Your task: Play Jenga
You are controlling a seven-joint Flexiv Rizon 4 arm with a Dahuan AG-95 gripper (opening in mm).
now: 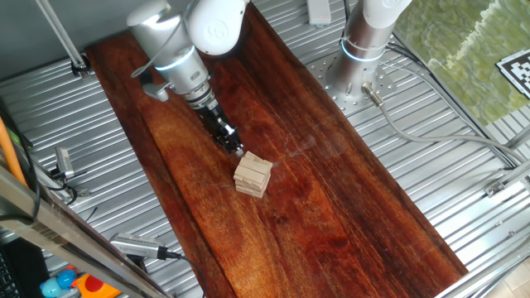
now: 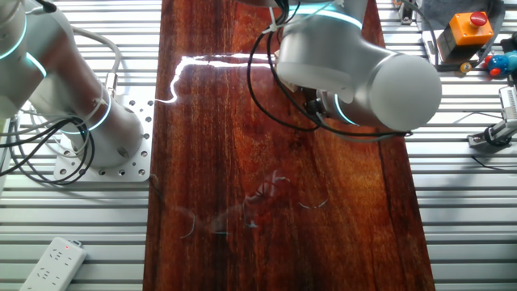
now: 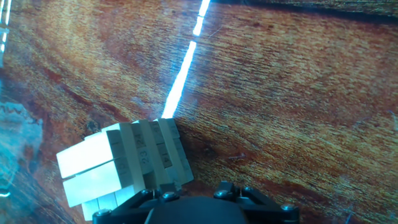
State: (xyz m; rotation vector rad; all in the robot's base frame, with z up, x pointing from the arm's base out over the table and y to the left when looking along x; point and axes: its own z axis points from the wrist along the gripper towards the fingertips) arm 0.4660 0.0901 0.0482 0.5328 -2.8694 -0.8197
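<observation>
The Jenga stack (image 1: 252,175) is a small pile of pale wooden blocks in crossed layers, standing near the middle of the dark wood board (image 1: 331,207). My gripper (image 1: 237,152) reaches down from the upper left. Its narrow dark tip looks shut and empty, and it sits right at the stack's upper left edge. The hand view shows the stack (image 3: 124,165) close at lower left on the board (image 3: 280,93), with only the gripper's dark body along the bottom edge. In the other fixed view my arm (image 2: 355,65) hides both the stack and the gripper.
A second arm's base (image 1: 356,58) stands on the ribbed metal table beside the board, and it also shows in the other fixed view (image 2: 81,121). A white power strip (image 2: 52,263), an orange button box (image 2: 471,28) and hand tools (image 1: 137,246) lie off the board.
</observation>
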